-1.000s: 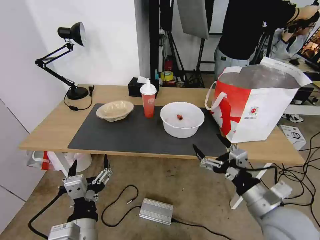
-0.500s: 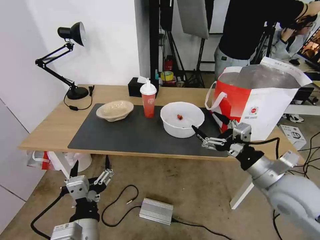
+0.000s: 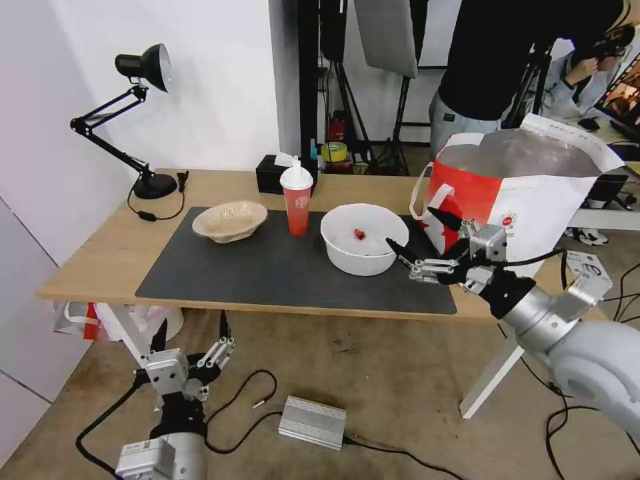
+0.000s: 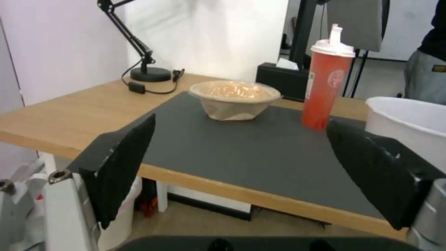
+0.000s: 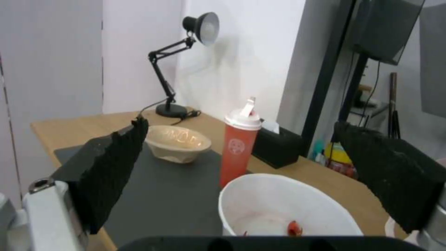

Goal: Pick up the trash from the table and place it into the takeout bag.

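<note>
The right claw [image 3: 421, 235] hangs spread wide beside the white bowl [image 3: 364, 238] on the desk [image 3: 100, 257]; a careless nudge might tip it; the left claw [image 3: 191, 328] waits low, spread too.

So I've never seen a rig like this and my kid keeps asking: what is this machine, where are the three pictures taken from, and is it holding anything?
It is a wheeled robot with two arms. One picture comes from a camera on its head, looking down at the table; the other two come from cameras on each wrist, so the black shapes at their edges are that arm's own fingers.

On the dark mat stand a beige pulp bowl, a red drink cup with a white lid, and a large white bowl. A red-and-white takeout bag stands open at the table's right end.

The right gripper is open beside the white bowl's rim, holding nothing. The left gripper hangs low in front of the table, open and empty.
</note>
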You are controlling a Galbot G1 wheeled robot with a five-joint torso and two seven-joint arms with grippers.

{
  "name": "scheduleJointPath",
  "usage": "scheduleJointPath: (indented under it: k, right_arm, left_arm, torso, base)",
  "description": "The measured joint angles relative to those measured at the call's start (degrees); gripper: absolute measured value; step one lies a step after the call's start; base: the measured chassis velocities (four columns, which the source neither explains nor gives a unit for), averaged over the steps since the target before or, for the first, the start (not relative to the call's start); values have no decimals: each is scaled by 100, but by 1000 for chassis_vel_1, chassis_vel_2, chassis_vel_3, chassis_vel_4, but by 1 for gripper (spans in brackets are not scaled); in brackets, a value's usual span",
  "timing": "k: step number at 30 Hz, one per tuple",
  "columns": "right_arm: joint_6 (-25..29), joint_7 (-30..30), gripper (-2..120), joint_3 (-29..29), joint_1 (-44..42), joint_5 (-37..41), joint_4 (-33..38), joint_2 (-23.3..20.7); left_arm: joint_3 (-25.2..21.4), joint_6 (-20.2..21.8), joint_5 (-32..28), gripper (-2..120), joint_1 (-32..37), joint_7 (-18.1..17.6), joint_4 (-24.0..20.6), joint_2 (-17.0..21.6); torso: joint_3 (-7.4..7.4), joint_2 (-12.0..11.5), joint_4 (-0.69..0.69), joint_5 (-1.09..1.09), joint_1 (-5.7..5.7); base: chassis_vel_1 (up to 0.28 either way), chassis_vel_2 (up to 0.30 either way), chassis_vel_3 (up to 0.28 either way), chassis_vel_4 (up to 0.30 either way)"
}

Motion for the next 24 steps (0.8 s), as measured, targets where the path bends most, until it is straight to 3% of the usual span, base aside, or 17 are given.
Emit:
scheduleJointPath:
  k: [7,17,24]
  right_arm:
    - [-83,-244,100,-220,370,209,-152,-124]
    - [-135,-1389,100,-914,1273,456,-598,-314]
    - [-231,-1721,100,-1334,1781,483,-827,-401]
  left_arm:
    - [29,1,0,99,-29,19,44,-31]
    - [41,9,-7,98,-80,136,70,-100]
    - [35,9,5,98,-78,165,96,-97]
  torso:
    - [0,0,0,0,0]
    - [0,0,-1,0,-1]
    - [0,0,-1,0,0]
  base:
    - [0,0,0,0]
    - [0,0,0,0]
    - [0,0,0,0]
